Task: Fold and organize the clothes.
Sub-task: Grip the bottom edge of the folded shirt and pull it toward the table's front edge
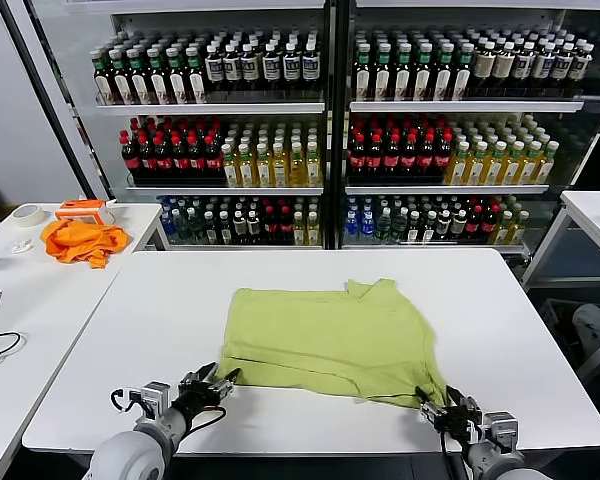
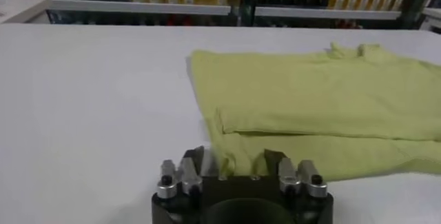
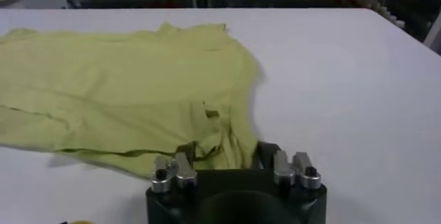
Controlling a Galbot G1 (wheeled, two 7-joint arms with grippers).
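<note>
The light yellow-green T-shirt (image 1: 330, 335) lies flat on the white table (image 1: 160, 320), its near part folded over; no print shows. My left gripper (image 1: 220, 380) sits low at the shirt's near left corner. In the left wrist view the gripper (image 2: 234, 160) is open, its fingers wide apart, with the shirt's (image 2: 310, 101) corner bunched between them. My right gripper (image 1: 435, 400) sits at the near right corner. In the right wrist view it (image 3: 226, 153) is open too, with the shirt's (image 3: 124, 80) hem lying between the fingers.
A bright orange cloth (image 1: 80, 240) and a tape roll (image 1: 26, 214) lie on a side table at the left. Drink-filled shelves (image 1: 330, 120) stand behind the table. Another white table (image 1: 595, 215) is at the right. The table's front edge is just under the grippers.
</note>
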